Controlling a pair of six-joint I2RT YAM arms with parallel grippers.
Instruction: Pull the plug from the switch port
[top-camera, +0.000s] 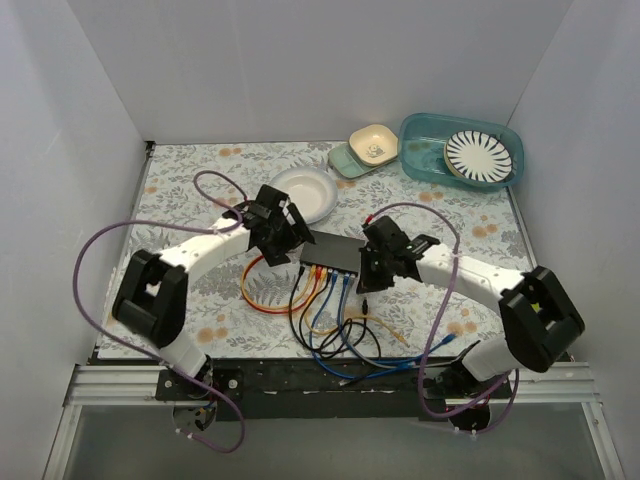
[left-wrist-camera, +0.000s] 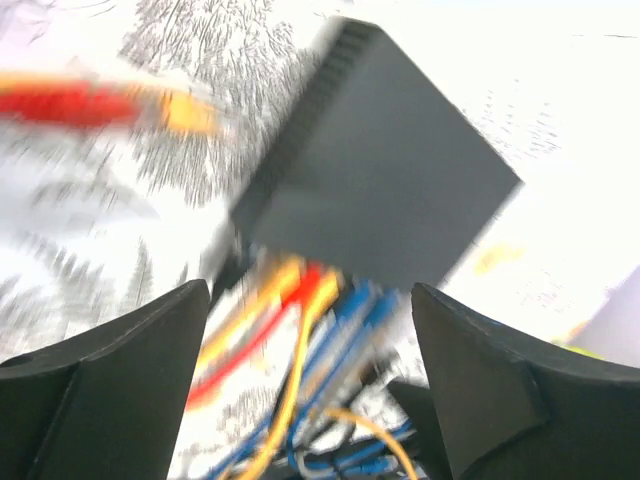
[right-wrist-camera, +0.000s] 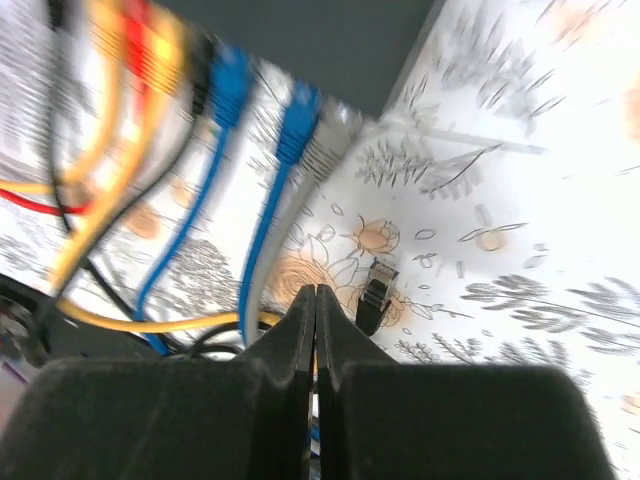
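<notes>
The flat black switch (top-camera: 335, 252) lies mid-table with yellow, red, orange and blue cables (top-camera: 320, 290) plugged along its near edge. My left gripper (top-camera: 283, 240) is open at the switch's left end. In the left wrist view it (left-wrist-camera: 310, 340) hovers over the switch (left-wrist-camera: 385, 180) and the blurred plugs. My right gripper (top-camera: 378, 262) is at the switch's right end. In the right wrist view it (right-wrist-camera: 315, 295) is shut with nothing seen between the jaws. A loose black plug (right-wrist-camera: 375, 293) lies on the cloth just beside its tips. Two blue plugs (right-wrist-camera: 297, 115) sit in the switch's ports.
A white plate (top-camera: 303, 190) lies behind the left gripper. A green dish (top-camera: 350, 160), a cream bowl (top-camera: 374, 143) and a teal tub (top-camera: 425, 160) holding a striped plate (top-camera: 477, 155) stand at the back right. Cable loops (top-camera: 350, 345) pile up near the front edge.
</notes>
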